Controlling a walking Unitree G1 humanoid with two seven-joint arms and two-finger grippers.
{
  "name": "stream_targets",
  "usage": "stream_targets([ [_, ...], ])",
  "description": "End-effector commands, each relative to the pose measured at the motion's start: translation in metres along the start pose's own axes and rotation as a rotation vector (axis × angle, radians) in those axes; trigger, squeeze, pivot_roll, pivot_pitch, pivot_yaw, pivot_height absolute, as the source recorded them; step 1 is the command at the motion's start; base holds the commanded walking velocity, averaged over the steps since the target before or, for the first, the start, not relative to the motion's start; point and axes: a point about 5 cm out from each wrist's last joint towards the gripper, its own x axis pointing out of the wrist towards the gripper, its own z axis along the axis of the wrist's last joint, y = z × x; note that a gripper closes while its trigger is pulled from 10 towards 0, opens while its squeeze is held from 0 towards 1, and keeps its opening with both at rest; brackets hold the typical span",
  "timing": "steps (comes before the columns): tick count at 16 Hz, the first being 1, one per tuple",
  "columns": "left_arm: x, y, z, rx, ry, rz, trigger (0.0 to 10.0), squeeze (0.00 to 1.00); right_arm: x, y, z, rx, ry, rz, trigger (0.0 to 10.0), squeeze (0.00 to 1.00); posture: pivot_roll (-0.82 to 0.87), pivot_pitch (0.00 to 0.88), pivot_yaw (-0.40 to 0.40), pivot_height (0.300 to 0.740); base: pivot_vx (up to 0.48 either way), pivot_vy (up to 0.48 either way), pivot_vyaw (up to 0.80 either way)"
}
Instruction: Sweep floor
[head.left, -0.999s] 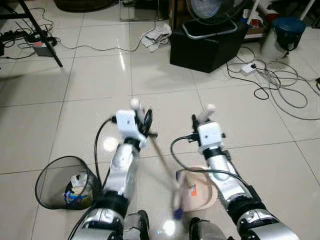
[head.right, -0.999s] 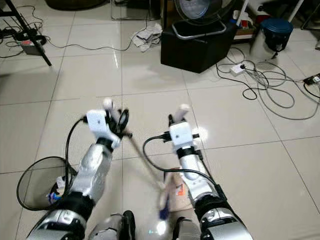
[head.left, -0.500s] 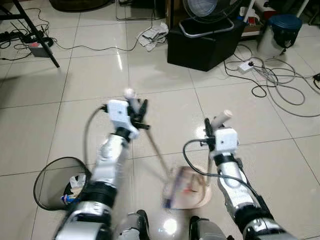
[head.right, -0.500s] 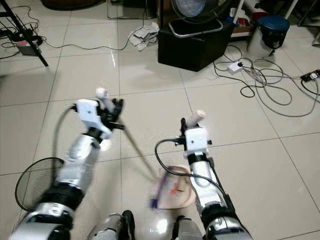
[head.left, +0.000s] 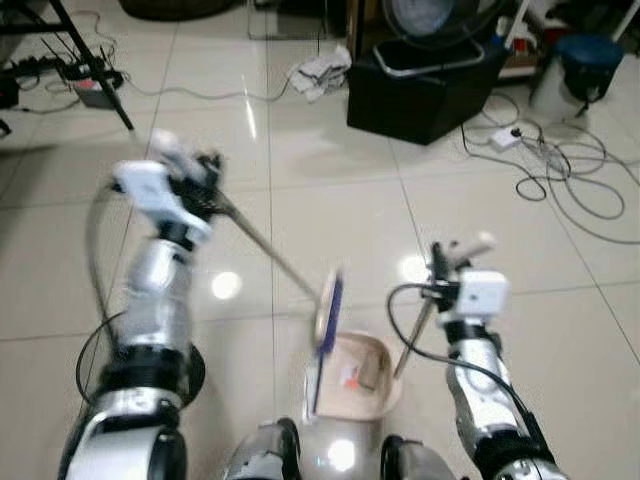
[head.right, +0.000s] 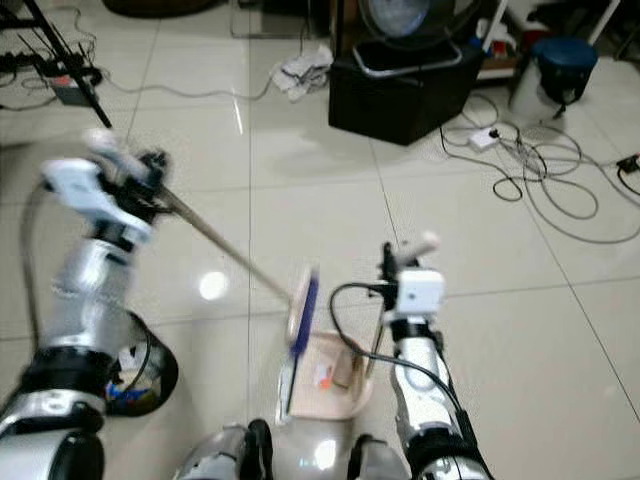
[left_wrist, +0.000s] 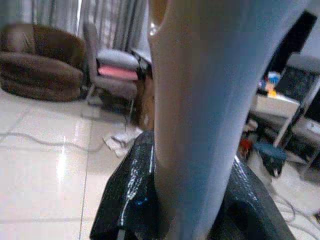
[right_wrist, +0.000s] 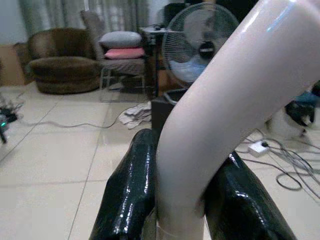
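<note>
One broom (head.left: 322, 310), one dustpan (head.left: 352, 375) and one wire wastebasket (head.right: 150, 370) sit close in front of the robot on the pale tiled floor (head.left: 330, 200), with two grippers at work. The left gripper (head.left: 200, 180), raised at about 10 o'clock from the dustpan, is clamped on the top of the broom handle (head.left: 265, 250); in the left wrist view its black fingers (left_wrist: 125, 200) press against both sides of the pale grip. The thin handle slants down toward 4 o'clock to the broom head, which is lifted and stands on edge just above the dustpan's far-left corner — blurred, so I cannot tell whether it touches the pan. The right gripper (head.left: 445, 270) is closed around the curved white grip of the dustpan handle (right_wrist: 210, 120), its two glossy black fingers (right_wrist: 127, 200) hugging it on either side; from there the handle runs down toward 7 o'clock to the beige pan, which lies flat on the tiles. Inside the pan a small reddish scrap (head.left: 350, 377) and a brownish piece (head.left: 370, 372) can be made out. The wastebasket lies at 9 o'clock from the pan, behind the left arm, with colourful rubbish in it. At 12 o'clock stand one black bin (head.left: 420, 90) and one fan (right_wrist: 197, 45); white cables (head.left: 560, 170) trail at 2 o'clock. No writing is legible.
</note>
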Motion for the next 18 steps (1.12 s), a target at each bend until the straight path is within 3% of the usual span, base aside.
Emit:
stream_targets([
  [1, -0.002, 0.005, 0.005, 0.043, -0.007, -0.004, 10.0, 0.0, 0.004, -0.005, 0.013, 0.038, -0.075, -0.031, 10.0, 0.0, 0.05, 0.12, 0.049, 0.74, 0.0, 0.0, 0.0],
  [3, -0.014, 0.017, 0.004, 0.147, 0.038, 0.003, 10.0, 0.0, 0.003, -0.018, 0.036, 0.117, -0.159, -0.106, 10.0, 0.0, 0.06, 0.113, 0.046, 0.74, 0.0, 0.0, 0.0],
  [5, -0.022, 0.02, 0.002, 0.17, 0.06, 0.004, 10.0, 0.0, 0.004, -0.02, 0.051, 0.133, -0.198, -0.105, 10.0, 0.0, 0.05, 0.109, 0.05, 0.74, 0.0, 0.0, 0.0],
  [6, -0.036, 0.02, -0.004, 0.167, 0.097, -0.005, 10.0, 0.0, 0.009, -0.02, 0.076, 0.147, -0.26, -0.081, 10.0, 0.0, 0.04, 0.104, 0.056, 0.74, 0.0, 0.0, 0.0],
  [7, -0.043, 0.018, -0.008, 0.161, 0.115, -0.01, 10.0, 0.0, 0.012, -0.018, 0.088, 0.145, -0.285, -0.065, 10.0, 0.0, 0.04, 0.101, 0.058, 0.74, 0.0, 0.0, 0.0],
  [9, -0.062, 0.013, -0.019, 0.165, 0.172, -0.005, 10.0, 0.0, 0.022, -0.013, 0.117, 0.158, -0.327, -0.017, 10.0, 0.0, 0.02, 0.094, 0.058, 0.74, 0.0, 0.0, 0.0],
  [12, -0.087, 0.008, -0.035, 0.259, 0.295, -0.025, 10.0, 0.0, 0.041, 0.001, 0.149, 0.195, -0.336, 0.08, 10.0, 0.0, 0.02, 0.079, 0.06, 0.74, 0.0, 0.0, 0.0],
  [14, -0.104, -0.001, -0.039, 0.308, 0.366, -0.061, 10.0, 0.0, 0.047, 0.015, 0.172, 0.234, -0.323, 0.145, 10.0, 0.0, 0.03, 0.06, 0.059, 0.74, 0.0, 0.0, 0.8],
  [18, -0.118, -0.006, -0.036, 0.322, 0.405, -0.035, 10.0, 0.0, 0.054, 0.028, 0.189, 0.253, -0.318, 0.187, 10.0, 0.0, 0.04, 0.038, 0.054, 0.74, 0.0, 0.0, 0.8],
])
